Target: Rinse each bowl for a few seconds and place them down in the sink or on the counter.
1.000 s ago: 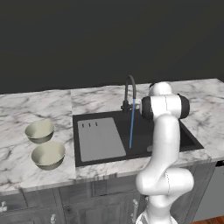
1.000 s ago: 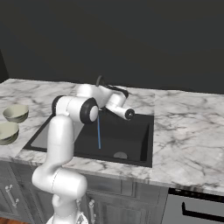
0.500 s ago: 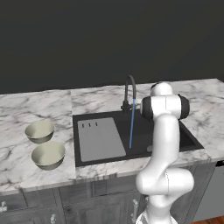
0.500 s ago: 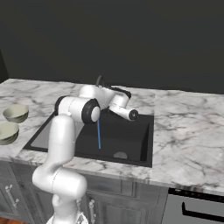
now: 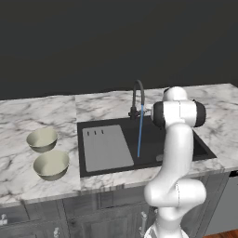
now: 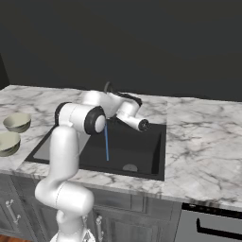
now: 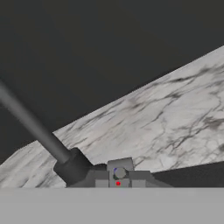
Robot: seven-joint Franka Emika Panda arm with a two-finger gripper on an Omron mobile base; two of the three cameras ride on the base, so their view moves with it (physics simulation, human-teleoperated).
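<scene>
Two pale beige-olive round bowls (image 5: 42, 139) (image 5: 51, 164) sit on white marble counter (image 5: 28, 181), well left of black sink (image 5: 158, 135); gripper by dark curved faucet (image 5: 138, 97), jaw state can't tell; water running

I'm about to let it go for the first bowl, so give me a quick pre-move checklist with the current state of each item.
1. Water running: ok, a blue stream falls from the faucet into the sink.
2. Both bowls upright on the counter: ok, far bowl, near bowl, left of the sink.
3. Bowls apart enough to take one: cannot tell, they sit very close.
4. End effector free of a bowl: ok, both are on the counter.
5. End effector open: cannot tell.
6. Basin under the stream unobstructed: ok.
</scene>
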